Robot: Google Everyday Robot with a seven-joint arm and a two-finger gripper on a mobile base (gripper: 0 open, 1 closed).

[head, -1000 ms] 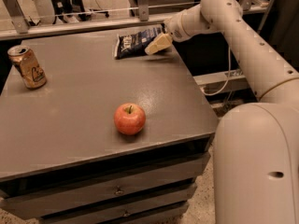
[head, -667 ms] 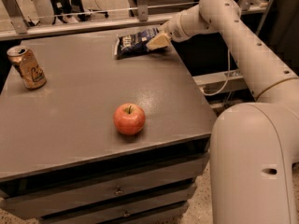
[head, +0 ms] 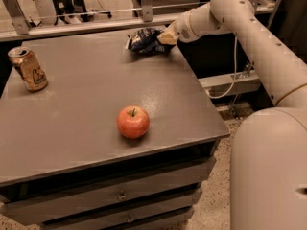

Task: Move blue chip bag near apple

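Fingers of the gripper are pinching the right end of the blue chip bag, with the crumpled foil bunching up against them. The bag is lying well beyond the apple and slightly to its right, at the far edge of the grey table; whether it is resting on the top or hanging just above it cannot be told. The apple is sitting stem up toward the front of the table, well apart from the bag. The white arm is reaching in from the right of the apple, crossing above the table's far right corner to the bag. A gold can is standing far to the left of the apple and behind it, near the table's left edge. Drawer fronts are showing below the apple, under the tabletop.
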